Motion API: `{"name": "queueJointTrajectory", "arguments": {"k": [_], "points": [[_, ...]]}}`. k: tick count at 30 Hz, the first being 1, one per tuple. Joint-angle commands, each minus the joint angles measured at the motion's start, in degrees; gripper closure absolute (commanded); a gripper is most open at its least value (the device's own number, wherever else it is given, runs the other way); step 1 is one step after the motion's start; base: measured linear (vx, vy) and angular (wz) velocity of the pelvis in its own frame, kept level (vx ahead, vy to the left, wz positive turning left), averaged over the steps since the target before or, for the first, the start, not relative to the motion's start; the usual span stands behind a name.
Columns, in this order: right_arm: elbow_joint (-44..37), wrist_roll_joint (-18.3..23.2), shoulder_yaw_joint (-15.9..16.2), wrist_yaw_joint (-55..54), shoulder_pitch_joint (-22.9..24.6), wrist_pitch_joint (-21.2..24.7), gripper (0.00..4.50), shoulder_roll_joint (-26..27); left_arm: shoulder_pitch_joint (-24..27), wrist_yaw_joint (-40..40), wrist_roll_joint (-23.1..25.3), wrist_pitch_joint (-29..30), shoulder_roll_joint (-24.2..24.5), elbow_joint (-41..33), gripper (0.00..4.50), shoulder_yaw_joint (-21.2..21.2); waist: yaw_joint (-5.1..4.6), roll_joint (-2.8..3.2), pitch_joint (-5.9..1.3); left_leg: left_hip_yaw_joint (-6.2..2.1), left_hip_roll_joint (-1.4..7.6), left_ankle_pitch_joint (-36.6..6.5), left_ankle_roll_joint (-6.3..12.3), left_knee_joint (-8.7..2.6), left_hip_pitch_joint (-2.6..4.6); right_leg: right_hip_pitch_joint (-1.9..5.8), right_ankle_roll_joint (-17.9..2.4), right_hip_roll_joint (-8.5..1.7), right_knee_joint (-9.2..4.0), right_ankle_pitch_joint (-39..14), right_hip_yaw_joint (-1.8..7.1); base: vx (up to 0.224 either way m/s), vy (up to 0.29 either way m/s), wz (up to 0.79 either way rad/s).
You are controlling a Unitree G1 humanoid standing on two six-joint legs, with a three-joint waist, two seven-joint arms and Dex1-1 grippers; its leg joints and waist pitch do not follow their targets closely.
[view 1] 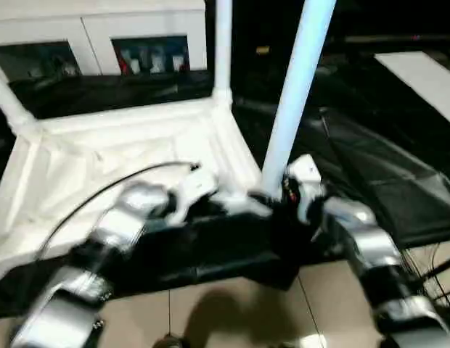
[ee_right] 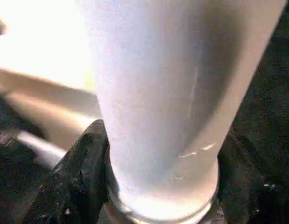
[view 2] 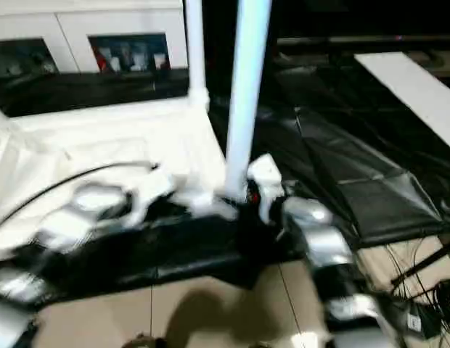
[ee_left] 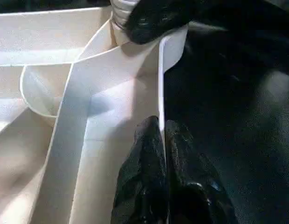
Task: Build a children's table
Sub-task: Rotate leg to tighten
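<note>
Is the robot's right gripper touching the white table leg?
Touching. In the right wrist view the two black fingers press against both sides of the white leg near its bottom end, with no gap showing between them.

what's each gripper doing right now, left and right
left gripper: shut, pinching the thin side wall of the table top.
right gripper: closed around the base of the upright leg.

- My left end effector (ee_left: 163, 154) has its two black fingers pressed together on the thin side wall of the table top (view 1: 123, 156), near its corner.
- My right end effector (ee_right: 158, 186) grips the base of the upright leg (view 1: 294, 94) at that corner, a finger (ee_right: 77, 182) on each side.
- Both silver forearms reach forward toward that corner.
</note>
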Motion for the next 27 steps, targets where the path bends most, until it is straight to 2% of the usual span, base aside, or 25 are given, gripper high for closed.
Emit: {"name": "queueJointTrajectory", "arguments": {"k": [1, 3, 4, 6, 9, 10, 11, 13, 15, 16, 18, 19, 20, 21, 23, 25, 27], "points": [[4.3, 0.3, -2.3, -10.5, -2.6, 1.1, 1.84, 4.5, -2.5, 9.3, 0.6, 2.4, -3.9, 6.2, 4.50, 1.7, -0.52, -0.13, -3.73, -0.24, 0.44, -11.7, -0.89, -4.07, 1.28, 2.03, -12.3, -1.94, -4.40, -8.8, 1.63, 0.000, 0.000, 0.00], [7.0, 0.1, -3.3, -15.0, -4.4, 0.5, 1.84, 6.4, -4.3, 12.8, 0.5, 2.6, -5.8, 8.9, 4.50, 2.6, -0.43, -0.25, -3.86, -0.35, 0.52, -11.7, -1.07, -4.13, 1.35, 2.25, -11.9, -2.08, -4.56, -9.0, 1.61, 0.000, 0.000, 0.00], [10.3, -0.2, -4.5, -20.2, -6.5, 0.0, 1.84, 8.2, -6.2, 16.6, 0.4, 2.3, -7.8, 11.8, 4.50, 3.6, -0.47, -0.24, -3.90, -0.36, 0.35, -11.1, -0.93, -4.09, 1.12, 2.28, -11.9, -1.98, -4.44, -7.8, 1.60, 0.000, 0.000, 0.00], [14.0, -0.5, -5.5, -25.4, -8.9, -0.9, 1.84, 9.8, -7.7, 19.4, -0.3, 1.9, -9.7, 14.3, 4.50, 4.9, -0.37, -0.32, -3.99, -0.34, 0.29, -10.5, -0.88, -4.02, 1.27, 2.21, -12.2, -1.94, -4.40, -6.3, 1.54, 0.000, 0.000, 0.00], [16.8, -1.4, -4.9, -26.3, -10.7, -2.6, 1.84, 10.8, -8.6, 20.2, 0.2, 1.1, -10.6, 16.0, 4.50, 4.8, -0.31, -0.37, -4.14, -0.42, 0.22, -9.3, 0.08, -3.96, 0.89, 2.68, -12.3, -1.99, -4.12, -3.7, 1.40, 0.000, 0.000, 0.00], [17.5, -1.7, -4.2, -23.1, -11.5, -3.8, 1.84, 11.3, -8.9, 19.1, 1.1, 0.2, -10.5, 16.6, 4.50, 3.9, -0.21, -0.40, -4.19, -0.38, 0.22, -7.9, 1.50, -3.80, 0.78, 2.76, -12.4, -1.92, -3.95, -0.6, 1.35, 0.000, 0.000, 0.00], [17.5, -1.7, -4.2, -23.1, -11.5, -3.8, 1.84, 11.3, -8.9, 19.1, 1.1, 0.2, -10.5, 16.6, 4.50, 3.9, -0.21, -0.41, -4.23, -0.41, 0.24, -7.5, 1.92, -3.79, 0.70, 2.88, -12.5, -1.93, -3.81, 0.3, 1.31, 0.000, 0.000, 0.00], [16.4, -1.0, -4.1, -18.0, -11.5, -5.2, 1.28, 11.5, -8.7, 17.1, 1.7, -0.7, -9.7, 16.3, 4.50, 3.2, -0.15, -0.41, -4.21, -0.35, 0.26, -7.0, 3.02, -3.71, 0.73, 2.88, -12.9, -1.95, -3.79, 1.3, 1.29, 0.000, 0.000, 0.00], [15.8, -1.3, -3.8, -16.5, -11.3, -6.5, 1.14, 10.8, -8.4, 15.7, 1.5, -1.4, -9.1, 16.1, 4.50, 3.1, -0.11, -0.45, -4.16, -0.30, 0.33, -8.0, 3.55, -3.75, 0.79, 2.84, -13.0, -2.02, -3.99, -0.2, 1.24, 0.000, 0.000, 0.00], [14.9, -1.5, -3.3, -15.2, -10.7, -7.4, 1.11, 9.7, -7.8, 14.1, 1.2, -1.9, -8.2, 15.1, 4.50, 3.0, -0.13, -0.71, -4.12, -0.36, 0.37, -8.6, 3.75, -3.82, 0.60, 2.99, -12.9, -2.16, -4.04, -1.4, 1.21, 0.000, 0.000, 0.00], [14.3, -1.8, -2.8, -13.6, -10.3, -8.2, 0.85, 8.6, -7.0, 12.4, 1.1, -2.9, -7.4, 14.2, 4.50, 2.7, -0.42, -0.67, -4.09, -0.52, 0.42, -8.7, 3.63, -3.95, 0.45, 3.09, -12.6, -2.23, -4.13, -2.7, 1.11, 0.000, 0.000, 0.00], [12.5, -1.6, -2.1, -10.6, -9.3, -7.8, 0.72, 7.0, -5.9, 10.3, 0.9, -3.1, -6.3, 12.4, 4.50, 2.3, -0.64, -0.99, -4.08, -0.42, 0.43, -8.7, 3.69, -3.92, 0.60, 2.98, -13.0, -2.18, -4.26, -3.2, 1.12, 0.000, 0.000, 0.00], [11.0, -1.2, -1.6, -8.4, -8.6, -7.2, 0.72, 6.0, -5.1, 8.8, 0.8, -3.4, -5.5, 11.3, 4.50, 2.1, -0.59, -0.86, -4.10, -0.46, 0.50, -8.5, 3.84, -3.88, 0.65, 3.04, -13.2, -2.22, -4.16, -2.9, 1.13, 0.000, 0.000, 0.00], [8.0, -0.9, -0.4, -4.3, -7.0, -6.4, 0.69, 3.8, -3.5, 5.5, 0.2, -4.5, -4.1, 8.8, 4.50, 1.6, -0.64, -1.21, -3.90, -0.38, 0.54, -7.4, 5.04, -3.87, 0.44, 3.19, -13.3, -2.12, -4.14, -1.7, 1.12, 0.000, 0.000, 0.00], [3.9, -0.3, 1.4, 1.6, -4.7, -5.7, 0.69, 0.6, -1.2, 0.3, -1.2, -5.6, -2.1, 5.0, 4.50, 1.0, -0.56, -1.18, -4.02, -0.39, 0.54, -6.0, 6.02, -3.71, 0.34, 3.30, -13.3, -2.14, -3.85, -0.1, 1.13, 0.000, 0.000, 0.00], [0.5, 0.1, 2.8, 7.5, -2.6, -5.6, 0.69, -2.7, 1.4, -5.4, -2.7, -5.8, 0.3, 0.8, 4.50, 0.2, -0.57, -1.22, -3.99, -0.24, 0.76, -5.2, 7.17, -3.61, 0.43, 2.99, -14.1, -2.06, -3.63, 1.4, 1.20, 0.000, 0.000, 0.00], [0.5, 0.1, 2.8, 7.5, -2.6, -5.6, 0.69, -2.7, 1.4, -5.4, -2.7, -5.8, 0.3, 0.8, 4.50, 0.2, -0.58, -0.99, -3.90, -0.12, 0.79, -5.8, 6.98, -3.67, 0.62, 2.67, -14.7, -1.91, -3.70, 0.3, 1.18, 0.000, 0.000, 0.00]]}}
